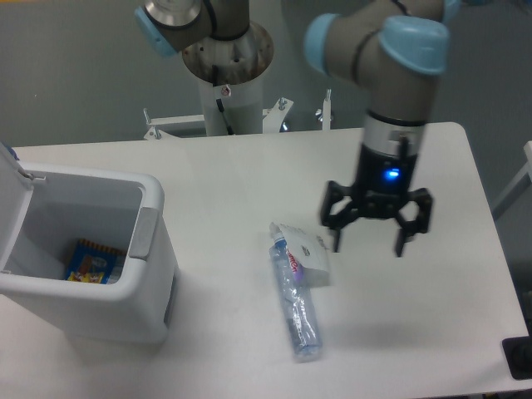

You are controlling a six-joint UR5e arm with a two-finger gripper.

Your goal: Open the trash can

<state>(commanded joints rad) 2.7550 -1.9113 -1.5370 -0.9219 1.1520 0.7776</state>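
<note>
- The trash can (pixel 125 307) sits at the left edge of the table (pixel 432 332), near the front left corner. It is a big white box with round corners.
- Its lid (pixel 10 179) is flipped up on the far left side, so the top is wide open.
- A grey tab (pixel 143 233) sits on the rim of the can, on the side that faces the middle of the table.
- Down inside the can lies a bright packet (pixel 87 262) in blue, yellow and red.
- Near the middle of the table, toward the front edge, a clear plastic bottle (pixel 298 307) lies on its side.
- A small white pack (pixel 306 252) lies at the bottle's far end, touching it.
- The gripper (pixel 369 244) hangs above the table to the right of the pack, well apart from the trash can. Its two black fingers (pixel 336 237) point down and are spread apart, with nothing between them. A blue light glows on its body.
- The arm's round base (pixel 227 75) stands past the back edge of the table.
</note>
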